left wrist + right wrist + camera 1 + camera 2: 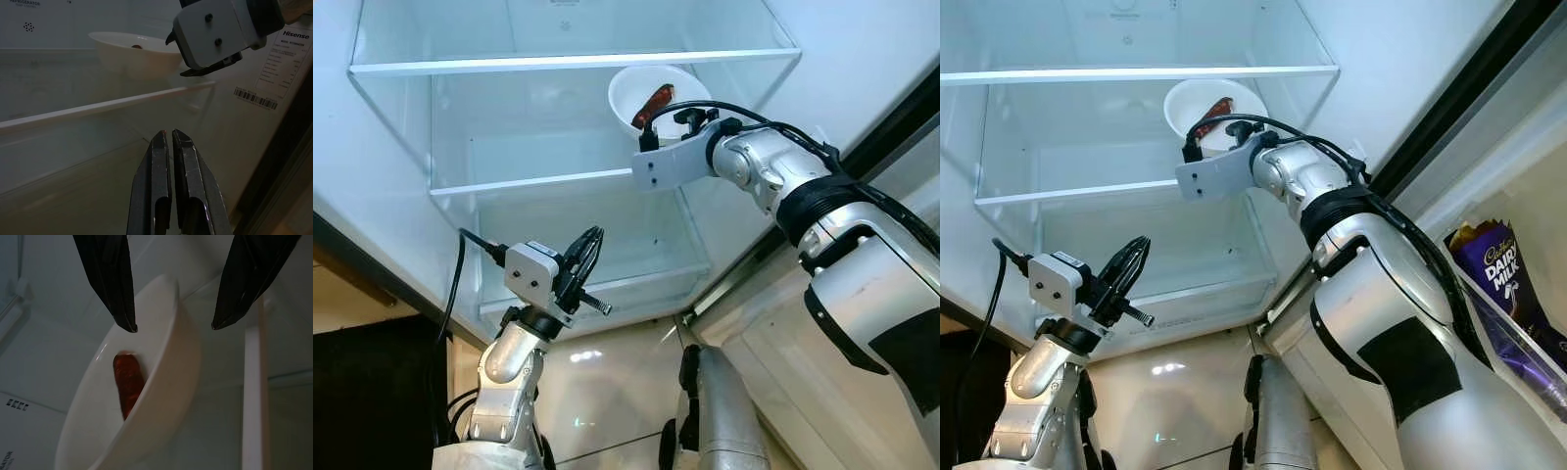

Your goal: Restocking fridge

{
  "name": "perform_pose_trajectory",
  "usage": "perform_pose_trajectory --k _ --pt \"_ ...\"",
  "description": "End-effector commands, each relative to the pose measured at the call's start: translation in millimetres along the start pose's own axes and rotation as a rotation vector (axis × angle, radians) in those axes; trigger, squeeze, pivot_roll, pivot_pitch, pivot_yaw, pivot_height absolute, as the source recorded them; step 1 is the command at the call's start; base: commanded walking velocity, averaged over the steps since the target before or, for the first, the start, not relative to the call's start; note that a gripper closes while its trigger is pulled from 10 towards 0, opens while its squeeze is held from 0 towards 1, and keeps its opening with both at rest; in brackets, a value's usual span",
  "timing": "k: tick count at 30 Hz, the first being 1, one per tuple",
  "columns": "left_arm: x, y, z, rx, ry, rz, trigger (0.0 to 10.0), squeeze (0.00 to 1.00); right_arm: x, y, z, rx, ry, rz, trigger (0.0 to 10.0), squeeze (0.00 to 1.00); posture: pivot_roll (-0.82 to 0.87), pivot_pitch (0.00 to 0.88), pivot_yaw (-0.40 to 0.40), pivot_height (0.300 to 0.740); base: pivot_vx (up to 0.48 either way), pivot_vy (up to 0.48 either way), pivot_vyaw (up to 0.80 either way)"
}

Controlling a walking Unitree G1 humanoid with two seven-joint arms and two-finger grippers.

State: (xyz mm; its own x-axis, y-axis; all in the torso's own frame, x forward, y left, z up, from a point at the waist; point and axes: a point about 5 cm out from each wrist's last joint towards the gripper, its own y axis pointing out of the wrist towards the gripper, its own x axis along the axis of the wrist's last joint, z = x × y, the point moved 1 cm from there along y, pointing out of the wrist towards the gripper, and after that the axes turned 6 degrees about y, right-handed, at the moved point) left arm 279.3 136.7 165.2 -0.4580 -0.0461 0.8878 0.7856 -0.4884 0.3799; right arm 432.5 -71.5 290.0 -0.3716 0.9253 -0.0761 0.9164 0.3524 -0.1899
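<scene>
The right hand is spread wide with nothing gripped, its fingers straddling the near rim of the white bowl, which is parked on the fridge's glass shelf. A red sausage is seen inside. The left hand is pinched closed, empty, lower down and well apart.

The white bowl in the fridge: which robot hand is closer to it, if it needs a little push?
The right hand. Its open fingers sit either side of the white bowl rim on the glass shelf. The left hand is shut and lower down, outside the fridge.
</scene>
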Motion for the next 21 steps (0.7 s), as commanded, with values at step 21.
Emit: perform_pose_trajectory --k 21 --pt "-7.2 8.6 -7.6 -0.056 -0.018 0.011 10.0 0.0 -16.3 -9.1 -7.1 0.075 0.146 -0.035 10.0 0.0 0.06 0.304 -0.148 0.475 0.0 0.0 0.0"
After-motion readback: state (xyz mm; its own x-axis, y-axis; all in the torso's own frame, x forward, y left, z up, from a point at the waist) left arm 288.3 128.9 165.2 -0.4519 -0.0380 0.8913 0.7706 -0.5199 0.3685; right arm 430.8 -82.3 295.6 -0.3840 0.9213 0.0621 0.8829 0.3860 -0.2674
